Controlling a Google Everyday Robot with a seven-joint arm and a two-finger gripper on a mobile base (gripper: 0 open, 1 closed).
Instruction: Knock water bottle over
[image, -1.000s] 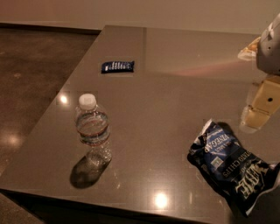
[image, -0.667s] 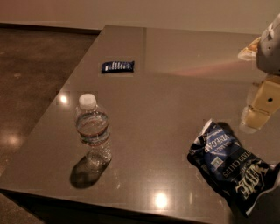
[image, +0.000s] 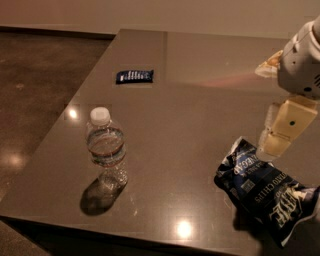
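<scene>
On the table's (image: 200, 65) front-left part, the water bottle (image: 106, 147) stands upright, long axis vertical, white cap on top, well apart from everything else. At the right edge we see the arm (image: 302, 60) coming down from the upper right, with the gripper (image: 280, 127) over the dark blue chip bag (image: 262, 187). The gripper is spread open, but we can't tell if it touches the bag.
</scene>
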